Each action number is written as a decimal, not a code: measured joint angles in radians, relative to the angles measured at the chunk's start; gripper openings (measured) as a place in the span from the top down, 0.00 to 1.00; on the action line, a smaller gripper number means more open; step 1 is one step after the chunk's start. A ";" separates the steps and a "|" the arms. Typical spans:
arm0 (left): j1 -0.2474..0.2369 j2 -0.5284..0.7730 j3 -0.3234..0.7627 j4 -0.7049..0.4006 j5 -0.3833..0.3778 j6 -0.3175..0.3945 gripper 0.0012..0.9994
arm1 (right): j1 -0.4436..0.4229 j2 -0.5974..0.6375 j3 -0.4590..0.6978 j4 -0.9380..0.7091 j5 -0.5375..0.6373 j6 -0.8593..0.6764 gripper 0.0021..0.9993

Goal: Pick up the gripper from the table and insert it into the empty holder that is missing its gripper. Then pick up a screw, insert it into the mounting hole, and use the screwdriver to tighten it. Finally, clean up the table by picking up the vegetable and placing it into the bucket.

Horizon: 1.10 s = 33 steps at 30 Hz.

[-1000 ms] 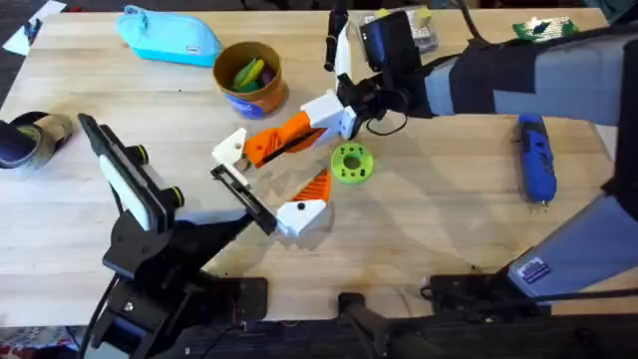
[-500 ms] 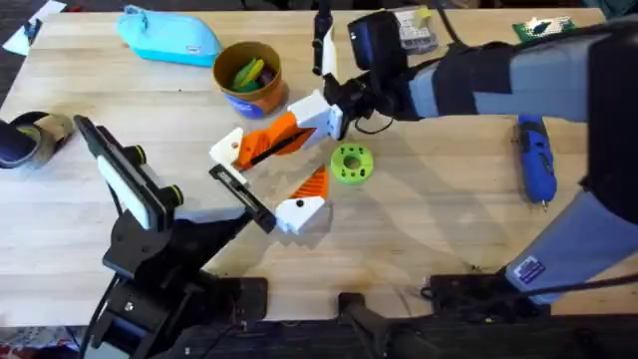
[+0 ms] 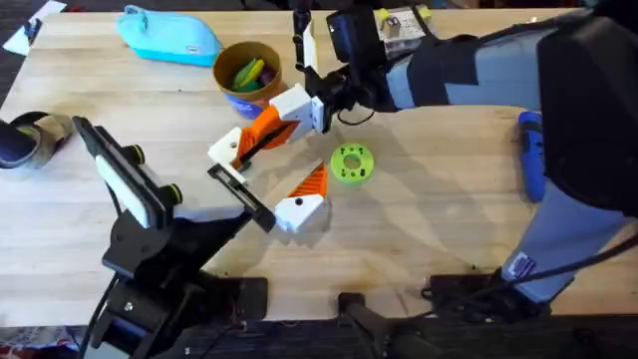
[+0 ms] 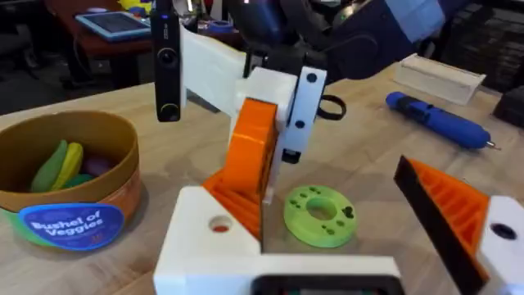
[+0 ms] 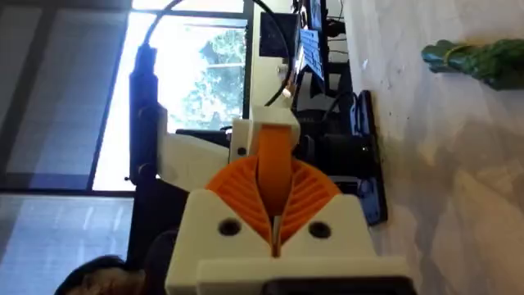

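At the table's (image 3: 429, 229) left edge, a dark rounded object (image 3: 22, 140) is cut off and hard to identify. The left hand (image 3: 271, 170) is held above the wood with its two white blocks set wide apart on one black bar (image 3: 244, 197). Its rear is hidden under the arm's own dark body.

Behind it lie one turquoise zip pouch (image 3: 169, 35) and one small round yellow-orange bucket with a blue label band (image 3: 261, 98). The bucket holds yellow and green pieces, half hidden by its rim.

One block is the small bare white plastic holder with a dark hole (image 3: 227, 150), at the bar's far end. The bright orange ribbed plastic wedge (image 3: 261, 128) slants down onto the holder. Its lower end touches the block, but whether it is seated cannot be told. The right hand (image 3: 299, 110) is clamped on that wedge, and its white fingers cover the upper end.

A second orange wedge (image 3: 315, 182) is fixed in the other white block (image 3: 297, 207). Just beside it lies one bright green round toy disc with small holes (image 3: 351, 164), flat on the table.

Far right lies one blue thick-handled powered screwdriver (image 3: 531, 150). In the overhead view the right arm's sleeve hides its lower part.
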 joint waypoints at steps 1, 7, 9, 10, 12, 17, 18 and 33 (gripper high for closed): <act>0.000 0.000 0.000 0.000 -0.001 0.000 0.01 | 0.001 0.000 0.001 0.000 0.000 0.000 0.99; 0.000 0.000 0.000 0.000 -0.002 0.001 0.01 | 0.002 0.000 0.002 0.000 0.000 0.001 0.98; 0.000 0.000 0.000 0.000 -0.003 0.001 0.01 | 0.002 0.000 0.002 -0.001 0.000 0.004 0.94; 0.000 0.000 0.000 0.001 -0.003 0.001 0.01 | 0.002 0.000 0.002 -0.001 0.000 0.004 0.92; 0.000 0.000 0.000 0.001 -0.003 0.001 0.01 | 0.002 0.000 0.002 0.001 0.000 0.005 0.90; -0.002 0.000 0.000 0.001 0.014 0.001 0.01 | 0.010 0.001 0.003 0.015 0.000 0.010 0.74; -0.003 0.000 0.000 0.001 0.018 0.001 0.01 | 0.013 0.001 0.003 0.015 0.000 0.010 0.66; -0.003 0.000 0.000 0.001 0.037 0.001 0.01 | -0.048 0.001 0.004 0.017 0.004 0.030 0.01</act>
